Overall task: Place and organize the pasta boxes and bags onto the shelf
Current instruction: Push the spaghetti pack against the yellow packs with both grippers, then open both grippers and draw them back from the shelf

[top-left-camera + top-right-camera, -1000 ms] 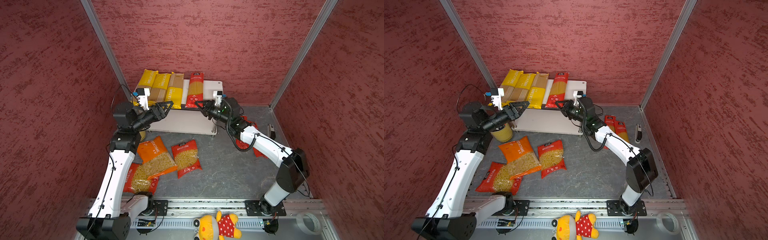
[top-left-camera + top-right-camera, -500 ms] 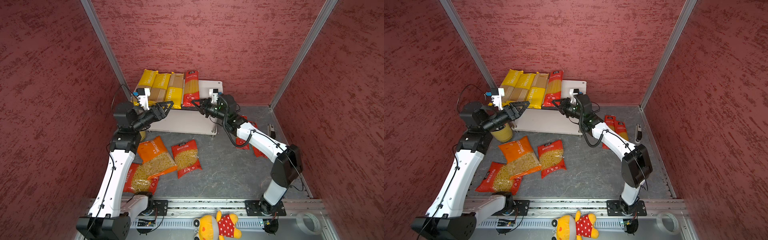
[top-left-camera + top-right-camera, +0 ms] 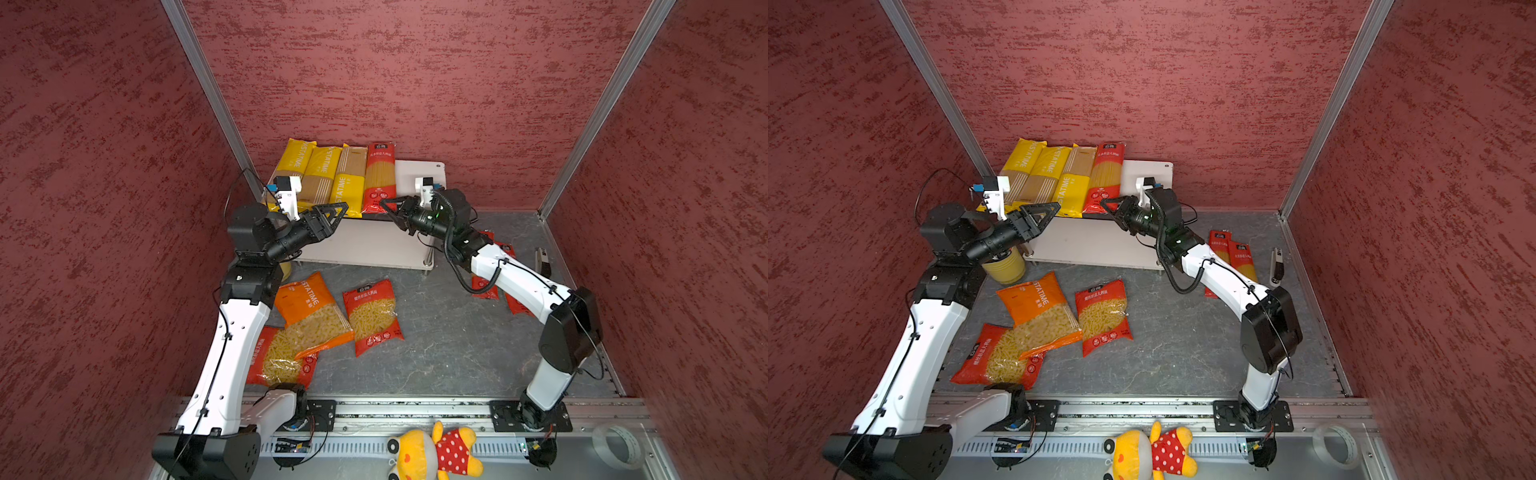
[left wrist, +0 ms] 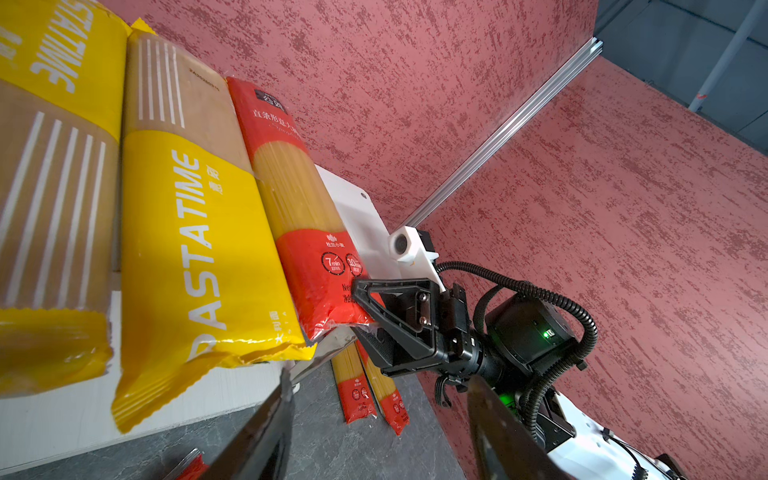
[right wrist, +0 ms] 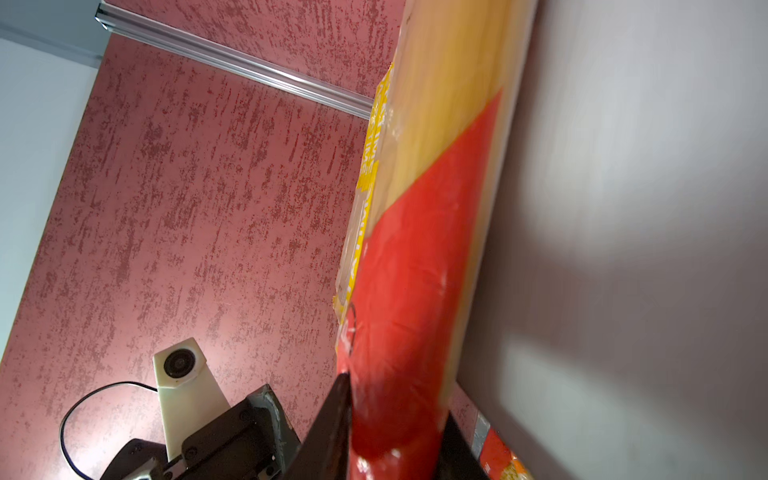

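Three yellow spaghetti packs and one long red spaghetti pack lie side by side on the top board of the white shelf. My right gripper is at the red pack's near end, its jaws a little apart above and below it; the pack rests on the board. Just left of it, in front of the yellow packs, my left gripper hangs open and empty. On the floor lie an orange macaroni bag, two red short-pasta bags and two red spaghetti packs.
A yellow cup stands by the shelf's left end, under my left arm. A small dark device lies near the right wall. A plush toy and a tape roll sit on the front rail. Red walls enclose three sides.
My right gripper swung the red spaghetti pack left until it lies against the yellow packs, and its jaws have parted. The left arm has not moved.
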`<action>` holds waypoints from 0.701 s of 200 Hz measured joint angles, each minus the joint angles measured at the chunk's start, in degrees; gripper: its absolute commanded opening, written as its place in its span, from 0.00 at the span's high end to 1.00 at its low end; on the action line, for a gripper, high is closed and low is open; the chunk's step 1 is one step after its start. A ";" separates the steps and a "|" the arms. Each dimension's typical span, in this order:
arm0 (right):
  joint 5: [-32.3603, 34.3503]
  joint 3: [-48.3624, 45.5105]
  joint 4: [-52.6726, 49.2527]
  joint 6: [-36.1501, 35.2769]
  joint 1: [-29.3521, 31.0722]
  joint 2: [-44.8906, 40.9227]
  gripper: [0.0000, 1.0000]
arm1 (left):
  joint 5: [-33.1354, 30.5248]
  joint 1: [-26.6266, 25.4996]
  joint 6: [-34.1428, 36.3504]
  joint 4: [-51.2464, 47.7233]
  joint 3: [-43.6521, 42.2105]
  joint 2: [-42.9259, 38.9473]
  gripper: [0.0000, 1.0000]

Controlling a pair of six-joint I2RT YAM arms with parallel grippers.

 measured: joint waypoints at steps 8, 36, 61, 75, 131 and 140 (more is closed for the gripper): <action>-0.04 -0.70 0.20 -0.26 0.04 -0.33 0.54 | -0.37 -0.66 0.37 -0.11 0.02 0.00 0.34; -0.15 -5.14 0.13 -0.81 -0.17 -3.37 0.47 | -2.32 -4.22 2.75 -1.29 0.17 0.02 0.33; -1.40 -10.49 -0.26 -1.68 -0.92 -8.22 0.46 | -5.70 -9.86 6.21 -2.67 0.57 0.09 0.32; -1.92 -14.38 -0.68 -2.45 -1.55 -11.98 0.46 | -8.48 -14.12 8.31 -2.75 0.55 0.09 0.31; -0.07 -28.41 -9.84 -11.78 -5.84 -29.83 0.50 | -25.44 -41.05 18.86 3.54 -7.32 1.90 0.31; 0.66 -30.88 -11.67 -13.35 -7.37 -32.39 0.50 | -28.06 -44.50 20.41 4.55 -8.28 3.69 0.31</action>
